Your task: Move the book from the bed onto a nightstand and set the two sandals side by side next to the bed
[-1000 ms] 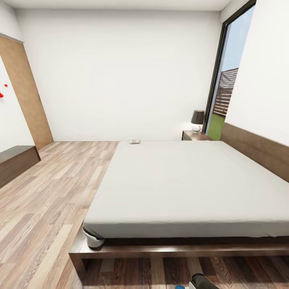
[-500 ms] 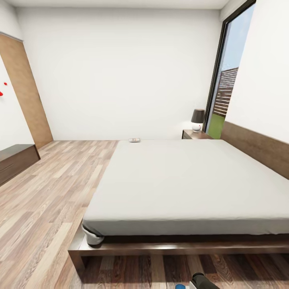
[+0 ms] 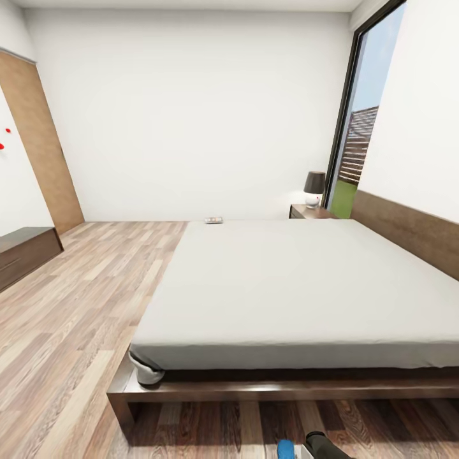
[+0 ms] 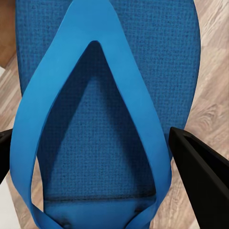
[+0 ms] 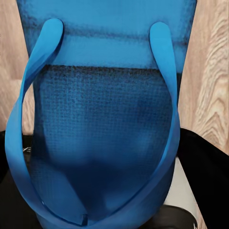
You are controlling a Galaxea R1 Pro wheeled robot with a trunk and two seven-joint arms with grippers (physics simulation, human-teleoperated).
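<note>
Each hand carries a sandal (image 4: 105, 119) (image 5: 100, 124) — light, floppy foam; fingers (image 4: 200, 167) sit beside the sole, clamping unclear, so hold mid-sole.

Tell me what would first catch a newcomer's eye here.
The big grey bed takes up the middle of the head view, with a tall window at its far right corner. Each wrist camera is close on a bright blue sandal sitting between black pincer fingers, wood floor behind.
</note>
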